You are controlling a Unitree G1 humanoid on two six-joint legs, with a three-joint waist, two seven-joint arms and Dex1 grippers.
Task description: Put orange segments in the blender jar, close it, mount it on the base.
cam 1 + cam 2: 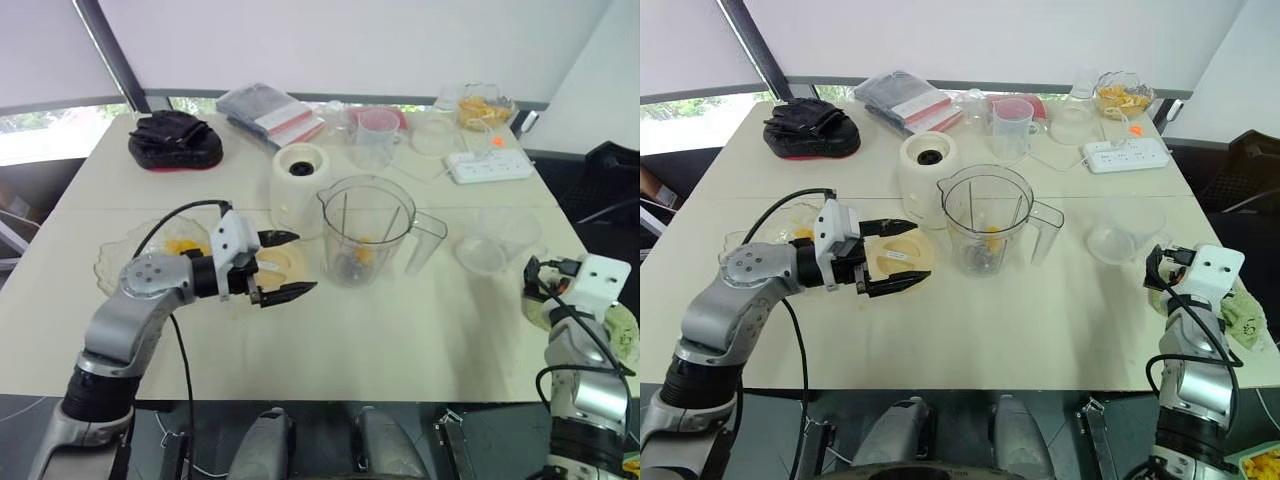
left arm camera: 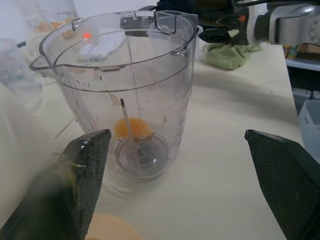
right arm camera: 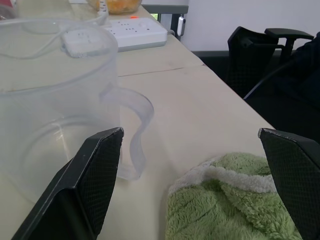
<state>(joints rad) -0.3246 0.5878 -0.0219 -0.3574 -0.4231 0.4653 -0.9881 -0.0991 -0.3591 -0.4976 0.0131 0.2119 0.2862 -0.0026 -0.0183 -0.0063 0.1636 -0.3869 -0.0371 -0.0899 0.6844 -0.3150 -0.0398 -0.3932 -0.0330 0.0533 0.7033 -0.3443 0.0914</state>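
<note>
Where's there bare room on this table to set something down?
Widest bare patch: the near strip of the table, in front of the blender jar, between left claw and right claw. A smaller one lies between the black pouch and the glass plate. The far edge around the power strip and measuring cup is crowded.

Glass plate [image 1: 108,262]: middle hidden behind the left arm [image 1: 150,285].
Green cloth [image 3: 235,210]: cut off by the picture's edge.
Clear jug [image 3: 50,110]: blurred, cut off at edge.
Far bowl [image 1: 484,106]: contents too small to tell.
</note>
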